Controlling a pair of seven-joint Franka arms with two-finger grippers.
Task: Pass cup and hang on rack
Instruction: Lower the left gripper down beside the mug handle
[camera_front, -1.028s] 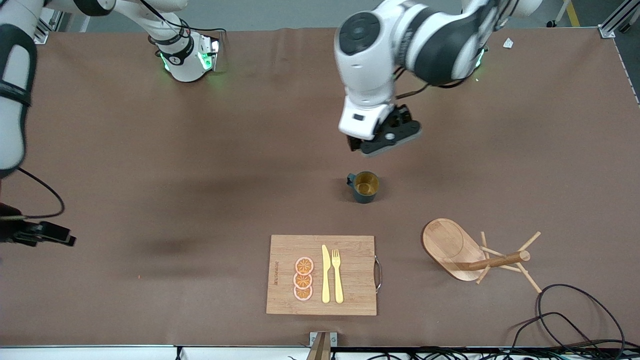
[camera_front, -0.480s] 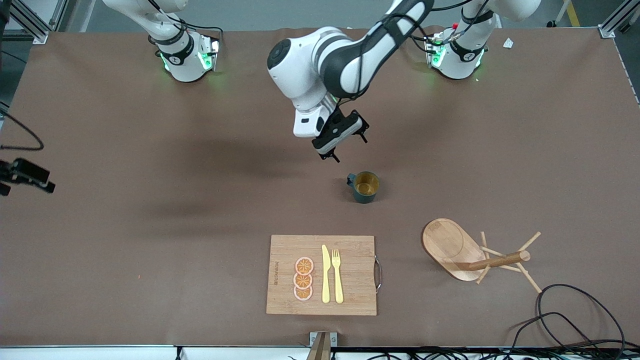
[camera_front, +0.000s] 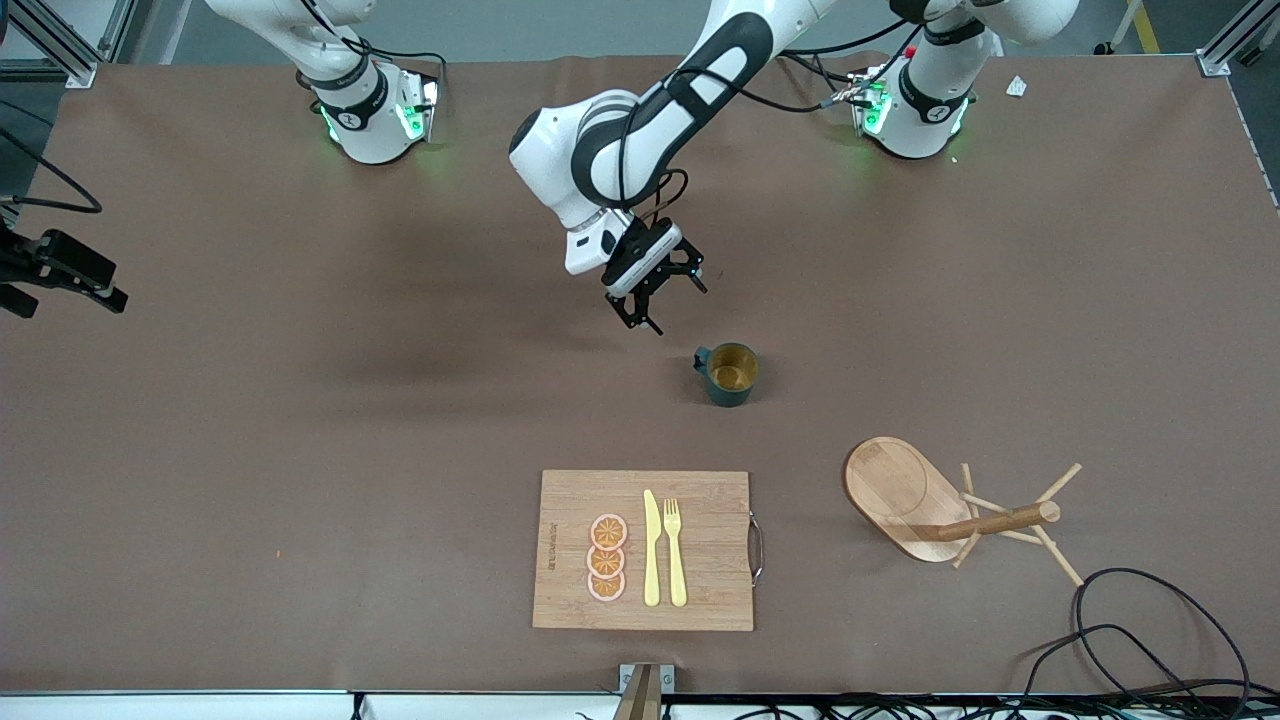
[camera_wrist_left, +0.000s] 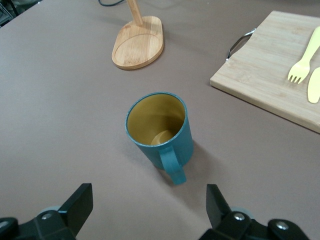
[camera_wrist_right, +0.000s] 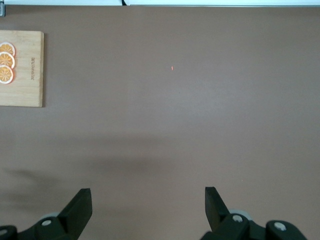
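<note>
From the front view, my left pincer (camera_front: 655, 297) hangs over the bare brown surface (camera_front: 300, 450), fingers spread wide and empty, just beside the cup (camera_front: 729, 374), which stands upright toward the front camera and the left arm's end from it. I judge I am lined up this way to come at the cup from its handle side. The rack (camera_front: 950, 505) stands well apart from my left pincer, past the cup toward the left arm's end, its post and pegs leaning outward in this high view; it waits there as the place to hang the cup. A cutting board (camera_front: 645, 550) with a knife (camera_front: 651, 548), fork (camera_front: 675, 550) and orange slices (camera_front: 606, 557) lies nearer the front camera than the cup. My right pincer (camera_front: 60, 272) waits at the view's edge over the right arm's end of the surface. In the left wrist view, my two fingers (camera_wrist_left: 80, 202) stand wide apart and the cup (camera_wrist_left: 161, 131) sits between and ahead of them, untouched, handle turned toward me, tan inside showing; the rack's oval base (camera_wrist_left: 138, 42) and a corner of the board (camera_wrist_left: 272, 65) lie past it. In the right wrist view, my right pincer (camera_wrist_right: 148, 210) is likewise wide and empty over plain surface (camera_wrist_right: 200, 125), the board's edge (camera_wrist_right: 22, 70) well away.
</note>
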